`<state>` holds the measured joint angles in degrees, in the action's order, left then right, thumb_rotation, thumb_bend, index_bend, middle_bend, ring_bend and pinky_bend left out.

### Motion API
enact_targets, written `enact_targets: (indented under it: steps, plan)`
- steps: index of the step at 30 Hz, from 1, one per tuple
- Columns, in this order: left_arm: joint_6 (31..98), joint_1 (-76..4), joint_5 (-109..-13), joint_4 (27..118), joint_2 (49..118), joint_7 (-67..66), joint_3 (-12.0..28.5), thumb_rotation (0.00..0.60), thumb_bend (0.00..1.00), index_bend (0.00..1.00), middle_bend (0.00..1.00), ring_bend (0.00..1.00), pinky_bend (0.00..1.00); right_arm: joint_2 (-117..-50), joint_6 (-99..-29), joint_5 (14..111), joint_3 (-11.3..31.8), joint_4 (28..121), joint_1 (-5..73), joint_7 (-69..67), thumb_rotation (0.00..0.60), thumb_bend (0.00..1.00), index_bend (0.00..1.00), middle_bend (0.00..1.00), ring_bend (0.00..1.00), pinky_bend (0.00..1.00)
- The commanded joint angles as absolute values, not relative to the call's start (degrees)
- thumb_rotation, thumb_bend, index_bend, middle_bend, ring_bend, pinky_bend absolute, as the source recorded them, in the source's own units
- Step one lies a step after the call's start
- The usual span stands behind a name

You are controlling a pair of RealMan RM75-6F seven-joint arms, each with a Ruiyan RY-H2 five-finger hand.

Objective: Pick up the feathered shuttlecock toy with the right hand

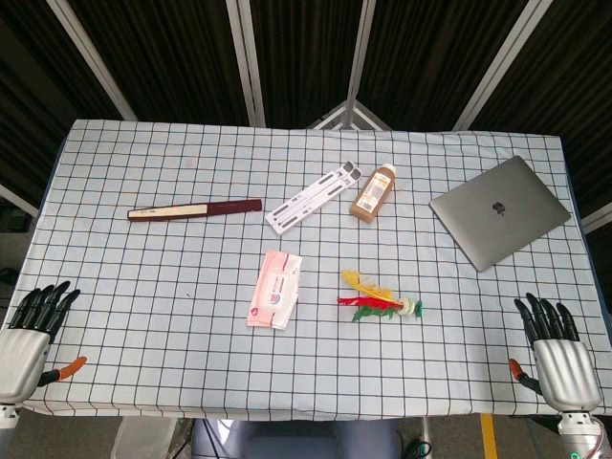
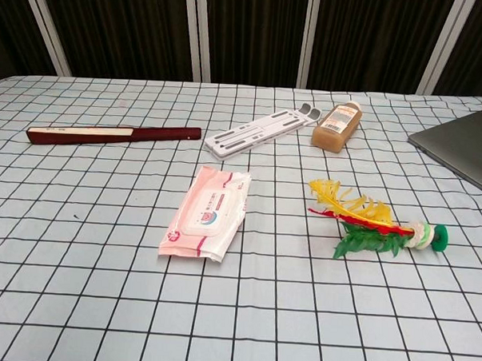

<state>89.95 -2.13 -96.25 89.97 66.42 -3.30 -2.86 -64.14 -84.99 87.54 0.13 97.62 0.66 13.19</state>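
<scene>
The feathered shuttlecock toy lies on its side on the checked tablecloth, right of centre, with yellow, red and green feathers and a green-and-white base pointing right. My right hand hovers above the table's near right corner, fingers spread, holding nothing, well to the right of the toy. My left hand hovers above the near left corner, fingers apart and empty. The chest view shows neither hand.
A pink wet-wipes pack lies left of the toy. Farther back are a closed folding fan, a white folded stand, a brown bottle on its side and a closed grey laptop at the right.
</scene>
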Motion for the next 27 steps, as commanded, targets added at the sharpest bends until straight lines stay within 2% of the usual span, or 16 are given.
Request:
enact_targets:
  steps: [1,7,14,16,20,27]
  plan:
    - [90.0,-2.1,-96.3,90.0,66.4,-3.3,-2.8,0.6,0.0,0.0,0.0,0.0,0.0,-64.1,-85.0,87.6,0.1,97.7,0.7,13.0,0.6,0.31,0.0,0.0,0.0,0.0]
    - [90.1,-2.1,-96.5,90.0,66.4,-3.3,-2.9,0.6,0.0,0.0,0.0,0.0,0.0,-64.6,-83.8,87.2,0.9,99.1,1.8,12.1,0.6,0.31,0.0,0.0,0.0,0.0]
    - [89.8,-2.2,-96.2,90.0,66.6,-3.4,-2.8,0.6,0.0,0.0,0.0,0.0,0.0,-66.8,-77.2,84.3,4.5,104.0,7.5,15.0,0.6,0.31,0.0,0.0,0.0,0.0]
    - [89.6,-2.3,-96.1,90.1,66.5,-3.3,-2.8,0.6,0.0,0.0,0.0,0.0,0.0,-68.4,-75.5,83.2,5.9,104.9,9.4,16.4,0.6,0.31,0.04,0.0,0.0,0.0]
    - [89.6,-2.3,-96.0,90.2,66.3,-2.7,-2.8,0.6,0.0,0.0,0.0,0.0,0.0,-73.4,-71.7,78.8,9.1,106.1,13.6,19.9,0.6,0.31,0.19,0.0,0.0,0.0]
    - [89.3,-2.4,-95.5,90.4,65.8,-1.3,-2.7,0.6,0.0,0.0,0.0,0.0,0.0,-85.3,-68.7,72.3,13.2,102.8,20.3,26.6,0.6,0.31,0.41,0.15,0.0,0.0]
